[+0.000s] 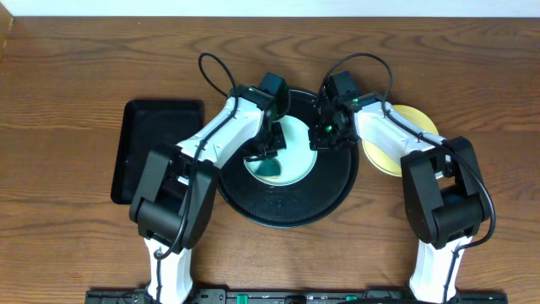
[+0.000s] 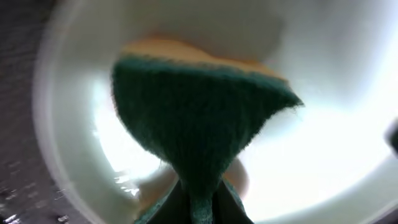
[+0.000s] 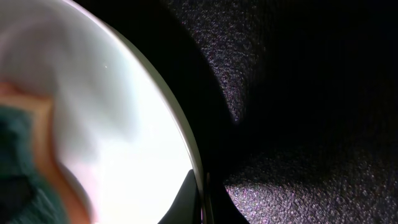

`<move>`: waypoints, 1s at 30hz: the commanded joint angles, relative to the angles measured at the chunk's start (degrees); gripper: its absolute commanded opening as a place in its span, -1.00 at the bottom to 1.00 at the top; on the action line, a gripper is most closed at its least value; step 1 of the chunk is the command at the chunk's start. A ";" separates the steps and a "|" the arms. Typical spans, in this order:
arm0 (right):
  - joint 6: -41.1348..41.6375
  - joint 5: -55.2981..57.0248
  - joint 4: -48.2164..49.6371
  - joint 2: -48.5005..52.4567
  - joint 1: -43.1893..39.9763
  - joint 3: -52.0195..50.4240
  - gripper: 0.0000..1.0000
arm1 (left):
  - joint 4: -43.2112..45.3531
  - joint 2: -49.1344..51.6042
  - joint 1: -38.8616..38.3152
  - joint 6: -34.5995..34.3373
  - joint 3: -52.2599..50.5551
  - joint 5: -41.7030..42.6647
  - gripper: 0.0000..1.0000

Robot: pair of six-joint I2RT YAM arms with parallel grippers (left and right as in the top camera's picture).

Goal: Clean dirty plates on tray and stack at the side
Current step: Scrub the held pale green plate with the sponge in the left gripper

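The step in hand looks like scrubbing. The blue-green plate [image 1: 295, 160] lies in the middle of the round black tray [image 1: 278, 215], at the centre of the overhead frame. The left gripper [image 1: 267, 150] is clenched on a green sponge [image 2: 199, 118] with a yellow backing, and the sponge is pressed down onto the plate's lower-left part. The right gripper [image 1: 326, 135] pinches the plate's right rim, steadying it. Both arms reach in from the bottom of the frame, elbows out, wrists tipped down over the tray.

A yellow plate [image 1: 390, 154] sits on the table [image 1: 67, 84] just right of the tray, partly under the right arm — probably the stacking spot. Next comes wiping across the plate's face with the rim held firm, then a lift over to the yellow one. No red smear can be made out from here.
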 commanded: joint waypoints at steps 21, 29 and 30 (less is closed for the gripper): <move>0.15 2.62 -0.90 0.85 0.98 -1.57 -0.97 | -1.92 0.96 -2.19 6.54 -0.33 0.66 -0.85; 0.15 2.62 -0.94 0.85 0.98 -1.57 -0.98 | 4.07 0.96 -1.90 18.62 -0.33 12.02 -0.85; 0.15 2.62 -0.94 0.85 0.98 -1.57 -0.97 | 5.01 0.96 -1.79 18.58 -0.33 10.69 -0.85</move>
